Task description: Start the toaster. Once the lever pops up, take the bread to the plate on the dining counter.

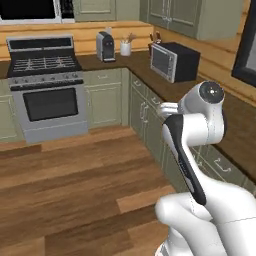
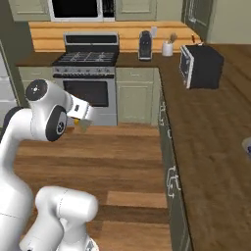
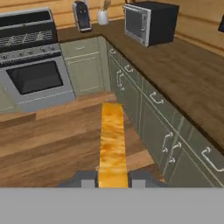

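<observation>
Fingers (image 3: 113, 180) are closed most of the way on the bread (image 3: 112, 140), one tip on each flat face, so in the hand view you see the slice edge-on as a narrow toasted-orange strip running away from the hand. You can also catch it in the right base view as a small tan wedge (image 2: 84, 122) poking out past the wrist, held up in the air above the wooden floor (image 1: 75, 175), well apart from the dark tabletop (image 3: 188, 74) that runs along the green cabinets (image 3: 144, 109).

Treat the slice as light, thin and fairly stiff now that it looks browned, but brittle: squeeze harder and you will likely crack or crumble it, loosen and it may slide out, since a dry crust gives little grip. The hold looks to be near one edge, which leaves most of the slice sticking out in front, so quick swings of the arm could lever it loose; move smoothly and keep the flat faces between the tips. A hold nearer the middle would be steadier, though I would not regrip in mid-air.

No plate is in sight yet, so you will probably need to travel before setting it down flat
</observation>
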